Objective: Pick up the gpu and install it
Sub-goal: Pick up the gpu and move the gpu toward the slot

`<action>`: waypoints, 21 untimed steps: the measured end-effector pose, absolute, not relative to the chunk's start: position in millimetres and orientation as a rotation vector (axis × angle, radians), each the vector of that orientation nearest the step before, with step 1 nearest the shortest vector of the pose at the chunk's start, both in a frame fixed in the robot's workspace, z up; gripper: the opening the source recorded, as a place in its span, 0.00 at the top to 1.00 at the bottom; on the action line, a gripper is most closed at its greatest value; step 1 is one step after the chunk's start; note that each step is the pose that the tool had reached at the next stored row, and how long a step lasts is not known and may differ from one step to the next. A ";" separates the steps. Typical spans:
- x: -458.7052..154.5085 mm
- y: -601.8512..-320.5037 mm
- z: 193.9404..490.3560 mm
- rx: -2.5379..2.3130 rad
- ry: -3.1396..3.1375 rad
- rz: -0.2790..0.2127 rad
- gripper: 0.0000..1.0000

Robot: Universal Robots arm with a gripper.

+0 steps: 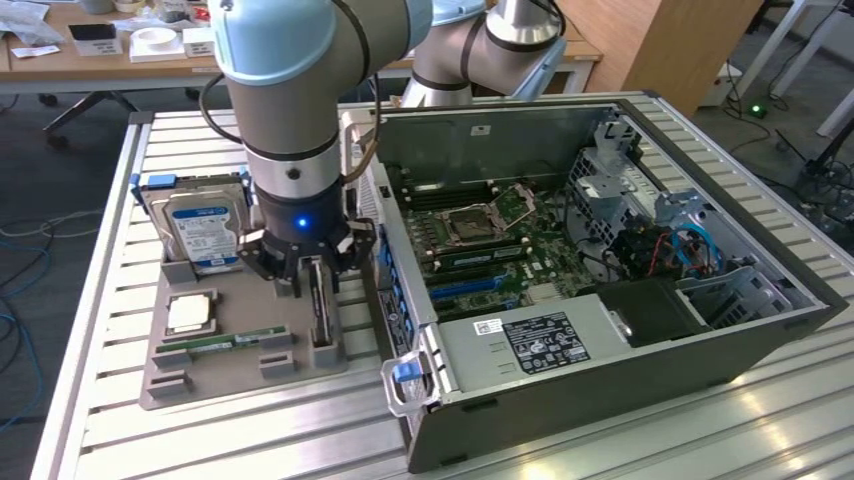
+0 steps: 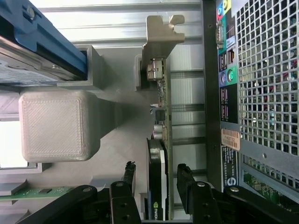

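A: How many parts sit on the grey tray (image 1: 214, 385)?
B: Four, one of each kind: one gpu (image 1: 320, 312), one hard drive (image 1: 200, 230), one square processor chip (image 1: 188, 315) and one green memory stick (image 1: 227, 340).
A: And how many trays?
B: Just the one, on a single slatted metal table (image 1: 667, 445).
A: Computers?
B: One open computer case (image 1: 601, 400), with one labelled power supply box (image 1: 527, 345) inside it.
A: How many arms are there?
B: One robot arm (image 1: 287, 120), carrying one gripper (image 1: 310, 285).
A: Fingers on that gripper?
B: Two black fingers (image 2: 186, 179), counted from the wrist view
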State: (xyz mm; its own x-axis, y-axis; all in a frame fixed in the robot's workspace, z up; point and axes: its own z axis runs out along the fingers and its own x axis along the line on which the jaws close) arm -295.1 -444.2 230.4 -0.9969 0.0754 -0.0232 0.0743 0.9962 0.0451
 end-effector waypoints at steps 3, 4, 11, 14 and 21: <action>-294.9 -444.3 230.5 0.117 3.114 0.069 0.51; -294.7 -444.4 230.5 0.117 3.114 0.069 0.51; -294.3 -444.4 230.5 0.117 3.114 0.069 0.51; -294.1 -444.3 230.4 0.117 3.114 0.069 0.51; -294.0 -444.4 230.4 0.117 3.114 0.069 0.51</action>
